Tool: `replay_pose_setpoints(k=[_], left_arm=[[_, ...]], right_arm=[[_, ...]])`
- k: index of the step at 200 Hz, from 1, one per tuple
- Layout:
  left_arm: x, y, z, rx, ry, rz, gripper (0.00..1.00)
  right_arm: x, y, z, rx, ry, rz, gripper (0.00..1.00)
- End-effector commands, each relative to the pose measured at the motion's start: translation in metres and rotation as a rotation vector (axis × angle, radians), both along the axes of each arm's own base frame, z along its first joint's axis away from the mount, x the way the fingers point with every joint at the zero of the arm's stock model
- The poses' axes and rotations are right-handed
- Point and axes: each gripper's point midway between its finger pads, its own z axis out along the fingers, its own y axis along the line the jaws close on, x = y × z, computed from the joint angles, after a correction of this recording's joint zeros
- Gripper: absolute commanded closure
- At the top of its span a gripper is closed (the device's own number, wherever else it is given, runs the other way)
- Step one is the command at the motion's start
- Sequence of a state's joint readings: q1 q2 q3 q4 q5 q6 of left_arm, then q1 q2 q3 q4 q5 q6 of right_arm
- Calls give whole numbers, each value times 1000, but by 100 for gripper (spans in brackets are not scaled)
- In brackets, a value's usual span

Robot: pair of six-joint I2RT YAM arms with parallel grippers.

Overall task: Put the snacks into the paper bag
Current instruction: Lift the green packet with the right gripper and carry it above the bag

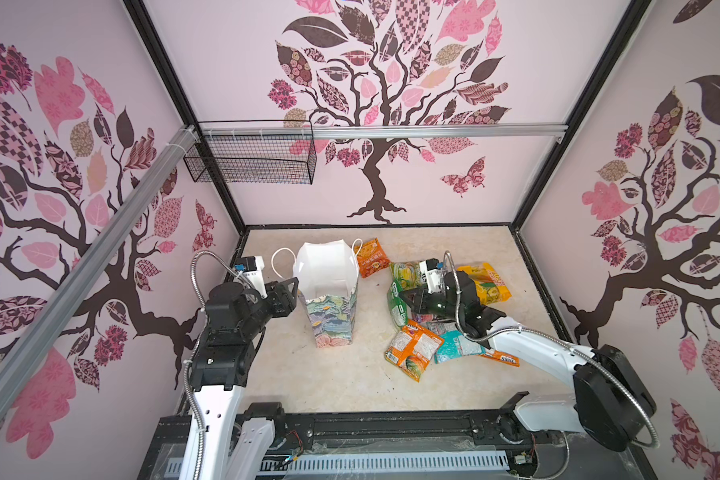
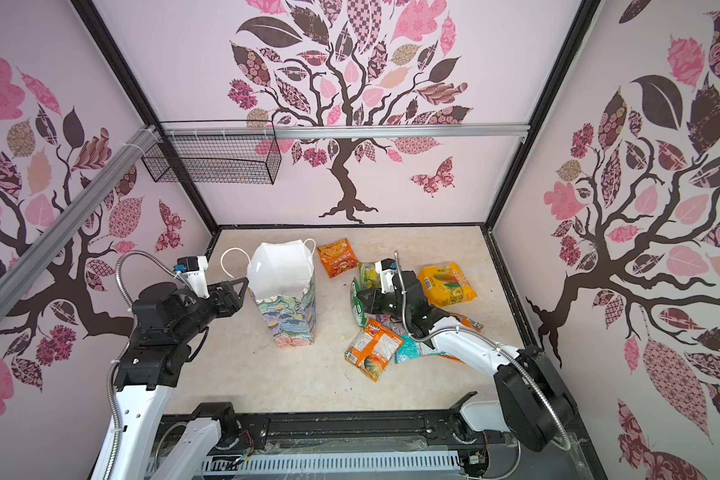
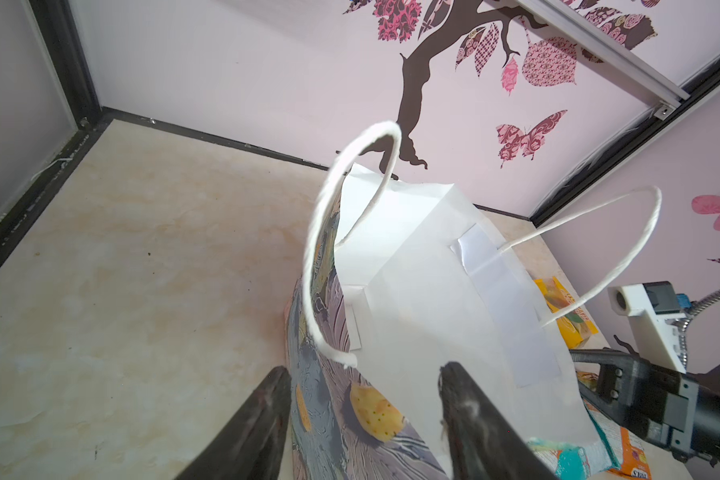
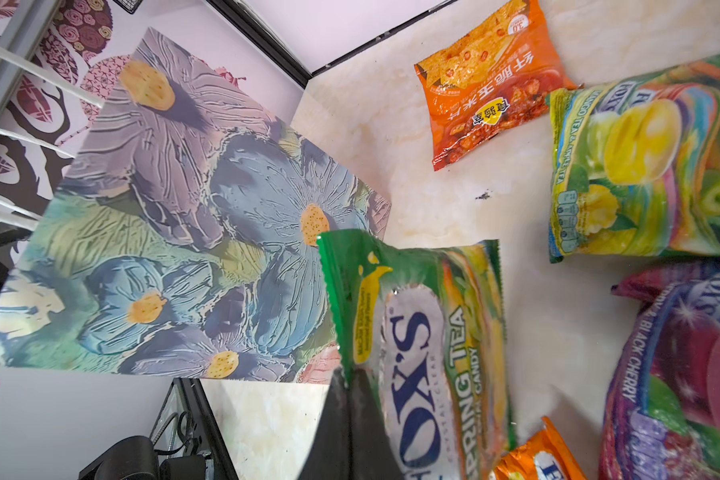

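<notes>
- Green packet (image 4: pixel 425 353): cut off by the right wrist view's edge; hides little of the right gripper (image 4: pixel 346 386).
- Purple packet (image 4: pixel 682 374): cut off likewise.
- Teal packet (image 1: pixel 454 347): partly under the right arm (image 1: pixel 528 345).
- Left gripper (image 3: pixel 364 368): fingers blurred and cut off.
- Bag (image 1: pixel 333 316): inner floor hidden in both top views.

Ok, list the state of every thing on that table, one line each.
Paper bag, upright, top open.
Left hand, open, straddling the bag's wall.
Right hand, shut on the green packet.
Green packet, gripped at one edge, outside the bag.
Orange packet, flat on the table, outside the bag.
Yellow packet, flat on the table.
</notes>
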State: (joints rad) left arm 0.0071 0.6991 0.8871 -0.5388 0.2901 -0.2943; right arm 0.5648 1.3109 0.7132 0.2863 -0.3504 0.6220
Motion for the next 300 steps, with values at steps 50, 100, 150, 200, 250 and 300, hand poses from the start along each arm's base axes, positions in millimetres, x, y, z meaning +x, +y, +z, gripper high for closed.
replay_pose_setpoints(k=[50, 100, 150, 200, 250, 300], left_arm=[[-1, 6, -4, 20, -11, 30, 40], [0, 6, -6, 16, 1, 28, 39], [0, 5, -6, 10, -3, 22, 38], [0, 6, -6, 13, 0, 25, 37], [1, 8, -9, 17, 12, 40, 35], [1, 7, -8, 11, 11, 32, 34]], right_arm=[[-25, 4, 81, 63, -144, 30, 100], [-47, -9, 130, 136, -229, 15, 100], [-56, -15, 146, 169, -250, 10, 100], [-56, -8, 160, 205, -264, 39, 100], [-53, -2, 189, 230, -305, 59, 100], [-59, 2, 222, 237, -365, 80, 100]])
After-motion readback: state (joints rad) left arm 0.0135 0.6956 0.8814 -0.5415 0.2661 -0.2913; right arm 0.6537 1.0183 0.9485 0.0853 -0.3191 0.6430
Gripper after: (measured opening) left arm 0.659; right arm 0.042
